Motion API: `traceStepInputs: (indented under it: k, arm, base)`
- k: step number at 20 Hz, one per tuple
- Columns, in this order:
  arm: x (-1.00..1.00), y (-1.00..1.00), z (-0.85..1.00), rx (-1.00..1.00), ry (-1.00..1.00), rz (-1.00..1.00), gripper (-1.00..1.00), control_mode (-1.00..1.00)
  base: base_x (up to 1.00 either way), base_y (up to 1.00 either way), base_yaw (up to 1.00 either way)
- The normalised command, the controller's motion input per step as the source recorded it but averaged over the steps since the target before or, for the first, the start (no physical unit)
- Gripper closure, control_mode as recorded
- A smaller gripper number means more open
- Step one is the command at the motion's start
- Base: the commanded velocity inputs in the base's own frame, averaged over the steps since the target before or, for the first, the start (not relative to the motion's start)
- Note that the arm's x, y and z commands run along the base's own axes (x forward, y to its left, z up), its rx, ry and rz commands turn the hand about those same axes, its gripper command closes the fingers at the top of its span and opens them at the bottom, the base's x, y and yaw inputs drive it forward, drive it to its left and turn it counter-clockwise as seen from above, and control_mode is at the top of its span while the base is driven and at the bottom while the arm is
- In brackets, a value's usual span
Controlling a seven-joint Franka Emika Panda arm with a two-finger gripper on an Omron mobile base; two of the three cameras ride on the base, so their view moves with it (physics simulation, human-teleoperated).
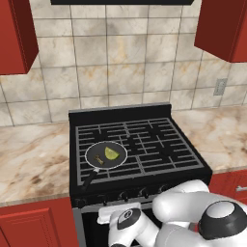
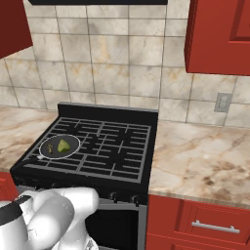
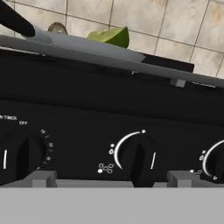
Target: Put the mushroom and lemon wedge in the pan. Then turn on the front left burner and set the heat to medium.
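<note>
The black pan [image 1: 91, 157] sits on the front left burner of the stove [image 1: 144, 144]. The yellow-green lemon wedge [image 1: 112, 153] and the tiny tan mushroom [image 1: 98, 158] both lie inside it. From the right base view the pan [image 2: 46, 149] holds the lemon wedge [image 2: 63, 145]. My gripper [image 3: 113, 179] is low in front of the stove's control panel, open, with a black knob [image 3: 140, 159] between its fingertips [image 3: 43, 178] and untouched. Over the stove's edge the hand view catches the pan's rim [image 3: 78, 46], the lemon wedge [image 3: 109, 36] and the mushroom [image 3: 57, 28].
More knobs flank the middle one: one on the left [image 3: 19, 157], one at the right edge [image 3: 216, 162]. Marble counters [image 1: 29, 159] lie on both sides of the stove. Red cabinets [image 2: 215, 34] hang above, and red drawers [image 2: 205, 222] stand below on the right.
</note>
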Motion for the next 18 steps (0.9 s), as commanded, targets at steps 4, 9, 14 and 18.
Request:
traceStepInputs:
  k: [4,9,14,18]
  arm:
    - [0.18,-0.42,0.00,0.12,0.03,0.09,-1.00,-1.00]
    - [0.16,-0.57,0.00,0.13,0.06,0.02,-1.00,-1.00]
    - [0.23,-0.69,0.03,0.19,0.06,0.00,-1.00,-1.00]
    - [0.39,-0.54,0.26,0.23,0.01,0.03,-1.00,-1.00]
  base:
    - [0.00,0.00,0.00]
    - [0.00,0.00,0.00]
    - [0.00,0.00,0.00]
    - [0.00,0.00,0.00]
